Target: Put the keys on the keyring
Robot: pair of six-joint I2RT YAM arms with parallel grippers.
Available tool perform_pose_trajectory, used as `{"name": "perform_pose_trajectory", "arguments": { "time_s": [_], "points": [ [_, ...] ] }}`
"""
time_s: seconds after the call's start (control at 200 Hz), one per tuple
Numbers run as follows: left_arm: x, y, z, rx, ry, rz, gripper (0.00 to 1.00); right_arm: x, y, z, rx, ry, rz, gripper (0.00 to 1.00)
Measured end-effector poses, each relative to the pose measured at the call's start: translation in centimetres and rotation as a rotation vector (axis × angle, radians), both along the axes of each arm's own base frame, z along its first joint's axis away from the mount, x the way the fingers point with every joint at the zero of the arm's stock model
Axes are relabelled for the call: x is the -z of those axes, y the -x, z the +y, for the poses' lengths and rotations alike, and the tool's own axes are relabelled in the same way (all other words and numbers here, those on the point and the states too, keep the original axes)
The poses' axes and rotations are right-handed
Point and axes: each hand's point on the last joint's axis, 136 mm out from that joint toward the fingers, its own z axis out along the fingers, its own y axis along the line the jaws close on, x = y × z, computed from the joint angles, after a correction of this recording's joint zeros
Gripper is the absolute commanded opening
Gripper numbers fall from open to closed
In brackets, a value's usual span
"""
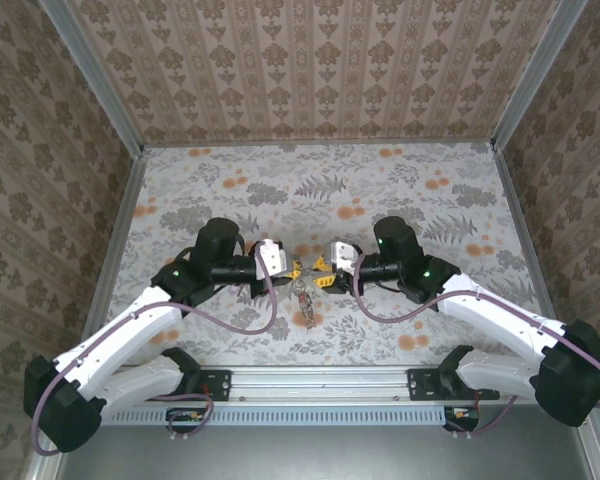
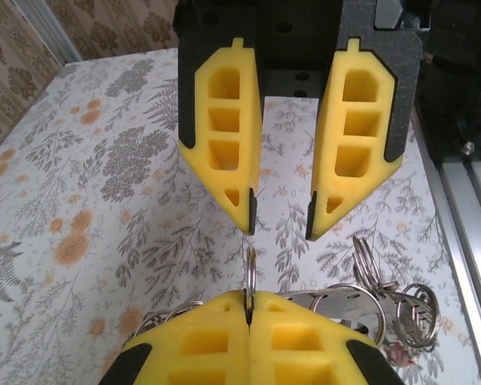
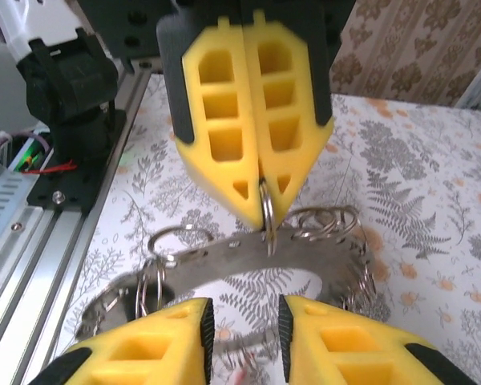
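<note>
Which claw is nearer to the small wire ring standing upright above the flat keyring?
Left. The left claw is shut on the small wire ring; the right claw stands open just short of it, not touching.

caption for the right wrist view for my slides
Left end effector pinches a small split ring by the flat keyring; right end effector faces it, open.

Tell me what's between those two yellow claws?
In the right wrist view, the flat keyring lies between the shut left gripper, pinching one small ring, and the open right gripper.
</note>
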Motion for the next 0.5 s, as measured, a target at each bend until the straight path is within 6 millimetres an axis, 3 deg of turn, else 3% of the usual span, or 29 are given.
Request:
{"name": "perform_pose_trajectory", "arguments": {
  "time_s": [0.24, 0.5],
  "points": [
    [1.5, 0.4, -0.5, 0.045, -0.106, 0.003, 0.00, 0.4, 0.0, 0.7, -0.010, 0.055, -0.036, 0.34],
    [2.0, 0.8, -0.5, 0.057, -0.140, 0.001, 0.00, 0.9, 0.0, 1.0, -0.015, 0.081, -0.054, 0.23]
  ]
}}
